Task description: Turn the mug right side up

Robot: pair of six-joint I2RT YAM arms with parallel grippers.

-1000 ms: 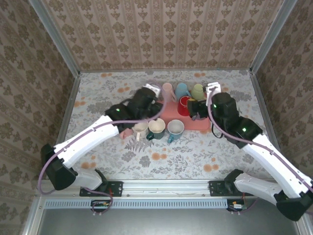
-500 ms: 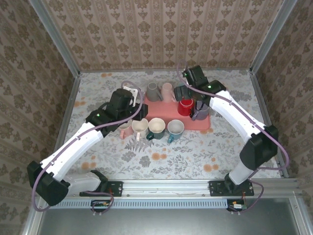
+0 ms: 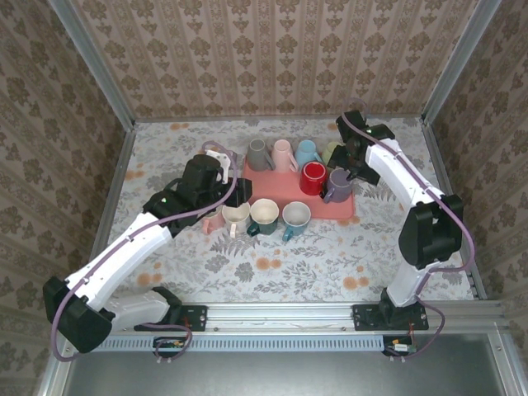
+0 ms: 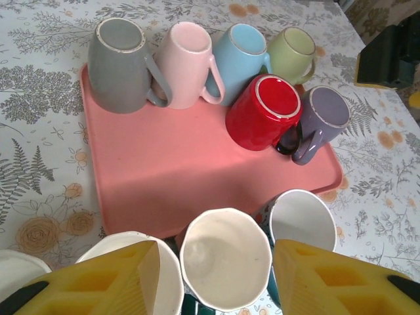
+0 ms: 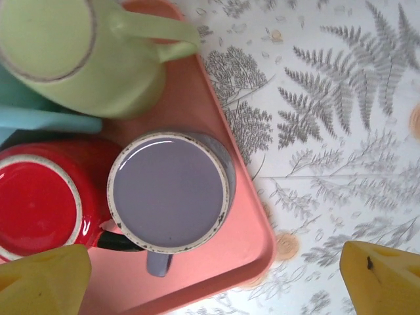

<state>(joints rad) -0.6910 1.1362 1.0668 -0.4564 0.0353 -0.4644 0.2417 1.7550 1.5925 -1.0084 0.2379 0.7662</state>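
The purple mug [image 5: 169, 191] stands base-up at the right front corner of the pink tray [image 5: 252, 216], so it needs flipping. The right gripper [image 5: 210, 279] hovers directly above it, spread wide and grasping nothing, apparently lined up to straddle it. The left gripper [image 4: 223, 279], part-spread and empty, hangs over upright mugs [image 4: 224, 257] on the counter [image 3: 330, 264].

**Patterned walls [image 3: 280, 58], floral table [image 3: 330, 264]**

Beige damask wallpaper [image 3: 206, 49] covers three walls, joined by grey metal corner posts [image 3: 93, 62]. The table wears a pale cloth [image 3: 247, 279] printed with ferns and orange flowers. Light falls evenly.
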